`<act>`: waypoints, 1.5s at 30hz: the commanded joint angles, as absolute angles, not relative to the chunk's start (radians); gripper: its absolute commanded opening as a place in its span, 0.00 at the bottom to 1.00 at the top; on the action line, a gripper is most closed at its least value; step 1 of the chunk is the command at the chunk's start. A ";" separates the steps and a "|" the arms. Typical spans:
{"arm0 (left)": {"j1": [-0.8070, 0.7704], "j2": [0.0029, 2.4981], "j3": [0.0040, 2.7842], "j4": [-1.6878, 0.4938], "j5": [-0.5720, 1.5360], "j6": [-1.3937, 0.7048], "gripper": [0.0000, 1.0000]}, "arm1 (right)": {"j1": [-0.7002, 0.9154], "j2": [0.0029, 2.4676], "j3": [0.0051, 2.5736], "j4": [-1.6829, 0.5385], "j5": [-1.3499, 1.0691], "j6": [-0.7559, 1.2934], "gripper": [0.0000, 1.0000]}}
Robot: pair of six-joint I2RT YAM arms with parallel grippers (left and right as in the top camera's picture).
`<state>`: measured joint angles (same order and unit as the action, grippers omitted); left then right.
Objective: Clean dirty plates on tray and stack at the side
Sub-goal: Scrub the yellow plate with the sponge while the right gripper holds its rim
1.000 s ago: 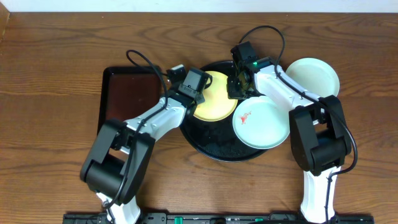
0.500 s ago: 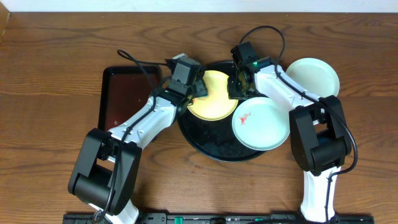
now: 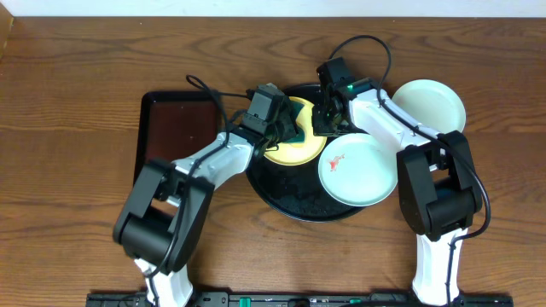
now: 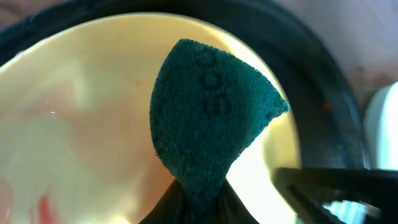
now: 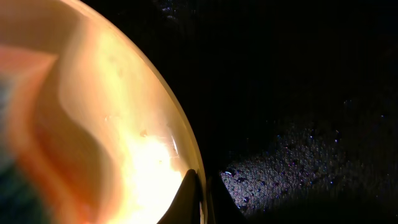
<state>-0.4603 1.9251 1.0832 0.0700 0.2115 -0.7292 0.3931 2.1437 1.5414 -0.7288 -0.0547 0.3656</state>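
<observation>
- Brown wooden table [image 3: 77, 85] fills the overhead view, with both arms reaching in from its near edge to the middle.
- A round black tray [image 3: 290, 200] with a speckled floor sits at the centre of the table.
- Just to its left lies a rectangular dark-brown tray [image 3: 175, 132], with a cable from the left arm looping over its upper right corner.
- The yellow plate [image 3: 294, 153] lies in the upper left part of the black tray, partly hidden under the left arm's wrist.
- The left gripper [image 4: 196, 208] is closed on the pinched end of a green scouring pad [image 4: 208, 118]. The pad fans out from the fingers over the inside of the yellow plate [image 4: 81, 112].
- A red smear [image 4: 43, 205] shows on the yellow plate near the bottom left of the left wrist view, beside the pad and not under it.
- The right gripper [image 5: 202, 199] is closed tight on the rim of the yellow plate [image 5: 93, 124] at its right side, a fingertip on each side of the rim, with the black tray [image 5: 292, 168] below.
- A white plate [image 3: 358, 170] with a red-orange smear [image 3: 335, 160] rests on the right side of the black tray, its edge hanging past the tray's rim.
- A second white plate [image 3: 431, 104] lies on the bare table, up and to the right of the black tray, near it but apart.
</observation>
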 commanded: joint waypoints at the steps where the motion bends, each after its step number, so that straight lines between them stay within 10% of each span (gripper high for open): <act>1: -0.426 1.971 1.079 0.072 0.216 -0.734 0.08 | 0.385 2.162 1.522 -0.750 0.025 0.374 0.01; 25: -0.363 1.961 1.079 0.149 -0.248 -0.262 0.08 | 0.385 2.162 1.522 -0.764 0.026 0.366 0.01; 45: -0.421 1.890 1.051 0.035 0.303 -0.676 0.08 | 0.385 2.162 1.522 -0.759 0.025 0.366 0.01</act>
